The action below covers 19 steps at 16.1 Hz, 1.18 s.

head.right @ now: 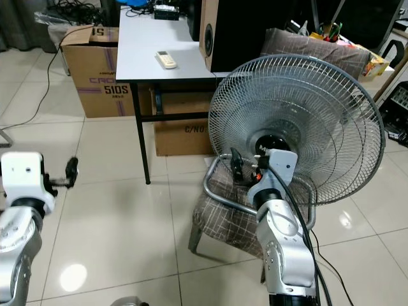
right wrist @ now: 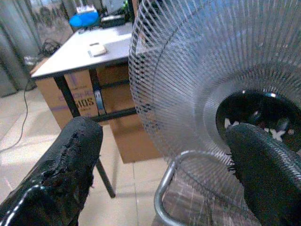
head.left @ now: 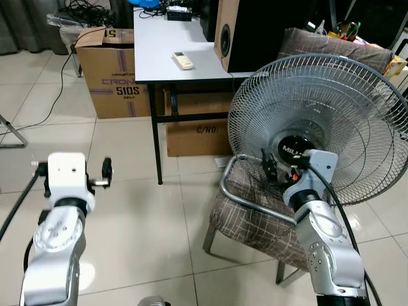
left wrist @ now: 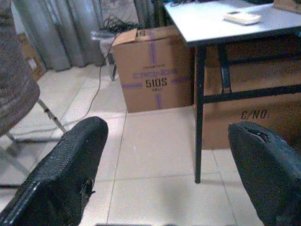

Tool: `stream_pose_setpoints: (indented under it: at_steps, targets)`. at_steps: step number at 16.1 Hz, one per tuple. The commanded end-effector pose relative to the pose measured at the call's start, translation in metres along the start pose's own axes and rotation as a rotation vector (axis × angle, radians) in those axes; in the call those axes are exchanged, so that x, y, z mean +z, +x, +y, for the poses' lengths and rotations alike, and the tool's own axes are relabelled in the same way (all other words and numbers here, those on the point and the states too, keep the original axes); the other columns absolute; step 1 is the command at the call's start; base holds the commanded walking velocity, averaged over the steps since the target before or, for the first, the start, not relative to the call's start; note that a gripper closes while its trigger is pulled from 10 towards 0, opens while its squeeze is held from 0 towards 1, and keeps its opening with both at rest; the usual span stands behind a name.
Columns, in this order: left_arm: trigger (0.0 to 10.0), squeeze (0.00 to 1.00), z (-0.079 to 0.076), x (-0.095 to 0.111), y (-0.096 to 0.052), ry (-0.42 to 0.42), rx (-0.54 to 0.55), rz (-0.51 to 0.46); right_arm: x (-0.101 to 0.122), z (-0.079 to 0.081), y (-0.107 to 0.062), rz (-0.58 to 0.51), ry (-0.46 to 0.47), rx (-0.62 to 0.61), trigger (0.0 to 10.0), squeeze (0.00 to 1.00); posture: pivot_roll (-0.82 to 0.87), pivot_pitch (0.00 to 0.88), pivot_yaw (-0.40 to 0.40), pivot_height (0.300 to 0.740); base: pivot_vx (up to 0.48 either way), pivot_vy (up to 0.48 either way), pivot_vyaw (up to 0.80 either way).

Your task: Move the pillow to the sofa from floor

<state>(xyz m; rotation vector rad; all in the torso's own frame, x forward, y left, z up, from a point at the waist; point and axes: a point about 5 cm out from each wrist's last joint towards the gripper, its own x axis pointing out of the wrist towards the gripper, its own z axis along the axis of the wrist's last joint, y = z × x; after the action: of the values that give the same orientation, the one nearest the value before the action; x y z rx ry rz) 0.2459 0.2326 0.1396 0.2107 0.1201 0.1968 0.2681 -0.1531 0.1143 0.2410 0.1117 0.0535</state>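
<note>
The brown checked backrest of the chair stands behind the fan, at the far right. My left gripper (head.left: 73, 168) hovers over bare floor tiles at the left, open, with its fingers (left wrist: 66, 174) wide apart and nothing between them. My right gripper (head.left: 280, 167) is held up in front of the fan's hub, over the chair seat. It is open too, and its fingers (right wrist: 70, 169) hold nothing.
A large standing fan (head.left: 319, 127) sits on a checked metal-framed chair (head.left: 248, 204) right ahead. A white table (head.left: 162, 48) with a remote (head.left: 182, 60) and a speaker (head.left: 245, 35) stands behind. Cardboard boxes (head.left: 115, 73) and cables lie at the back left.
</note>
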Motion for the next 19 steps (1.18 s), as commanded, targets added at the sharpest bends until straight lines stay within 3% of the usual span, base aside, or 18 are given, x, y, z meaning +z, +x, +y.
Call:
stream_pose_setpoints:
  at_steps: [1,3,4,6,9,11,13,17,19]
  targets:
    - [10.0,0.00,-0.007,0.001,0.005,-0.008,-0.035,-0.001,-0.003,-0.002,-0.002,0.033,-0.030,0.001,10.0,1.00,0.12,0.000,-0.017,0.740,0.000,0.000,0.00]
    - [10.0,0.00,-0.011,0.002,0.011,-0.081,-0.054,0.005,-0.003,-0.001,-0.005,-0.022,-0.224,0.026,10.0,1.00,0.09,0.000,0.027,0.740,0.000,0.000,0.80]
    - [10.0,0.00,-0.015,-0.003,0.013,-0.105,-0.077,0.033,-0.002,-0.003,-0.008,-0.031,-0.236,0.030,10.0,1.00,0.08,0.000,0.035,0.740,0.000,0.000,0.80]
    - [10.0,0.00,-0.021,-0.010,0.012,-0.060,-0.096,0.066,-0.005,-0.007,-0.013,-0.012,-0.227,0.038,10.0,1.00,0.05,0.000,0.043,0.740,0.000,0.000,0.80]
    - [10.0,0.00,-0.026,-0.011,0.008,-0.011,-0.124,0.056,-0.006,-0.010,-0.017,0.013,-0.222,0.037,10.0,1.00,0.09,0.000,-0.014,0.740,0.000,0.000,0.80]
    - [10.0,0.00,-0.020,-0.013,-0.002,-0.018,-0.080,0.050,-0.010,-0.014,-0.015,0.038,-0.213,0.013,10.0,1.00,0.13,0.000,-0.049,0.740,0.000,0.000,0.80]
    - [10.0,0.00,-0.019,-0.012,-0.013,0.011,-0.087,0.019,-0.013,-0.009,-0.011,0.016,-0.305,0.052,10.0,1.00,0.16,0.000,-0.085,0.740,0.000,0.000,0.80]
    - [10.0,0.00,-0.017,-0.016,-0.013,0.019,-0.055,0.033,-0.015,-0.006,-0.014,0.032,-0.169,0.033,10.0,1.00,0.15,0.000,-0.084,0.740,0.000,0.000,0.80]
    - [10.0,0.00,-0.021,-0.012,-0.013,0.063,-0.100,0.022,-0.017,-0.012,-0.014,0.032,-0.227,-0.025,10.0,1.00,0.14,0.000,-0.069,0.740,0.000,0.000,0.80]
